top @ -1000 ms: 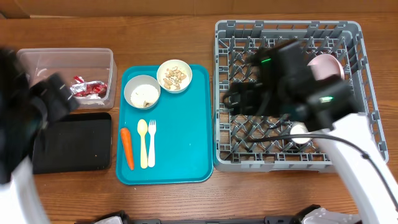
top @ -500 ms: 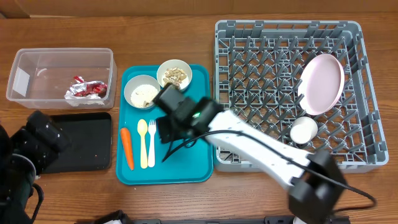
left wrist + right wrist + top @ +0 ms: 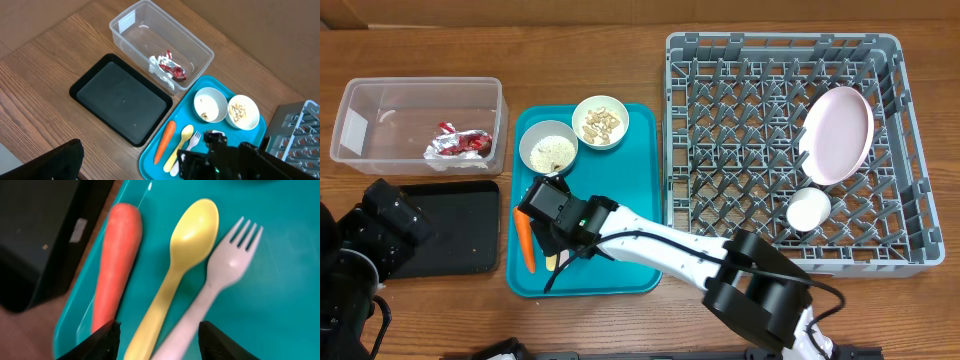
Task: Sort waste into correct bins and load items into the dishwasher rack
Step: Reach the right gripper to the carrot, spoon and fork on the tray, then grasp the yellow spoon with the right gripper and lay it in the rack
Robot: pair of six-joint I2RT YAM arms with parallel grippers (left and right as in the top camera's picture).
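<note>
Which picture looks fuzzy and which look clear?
Right wrist view: fuzzy, the carrot, spoon and fork up close have soft edges. Overhead view: clear, the rack pegs look crisp. Left wrist view: clear too, the tub sharp.

Camera layout: one top-down, one high oblique, one close-up.
Overhead looks straight down on the whole table [image 3: 620, 320], from clear tub [image 3: 420, 120] to rack [image 3: 740, 150]. Left wrist sits high, angled across the black tray [image 3: 120, 102]. Right wrist hangs very near the teal tray [image 3: 280, 280]. All three share carrot [image 3: 116, 265], spoon [image 3: 180, 265] and fork [image 3: 220, 280].
</note>
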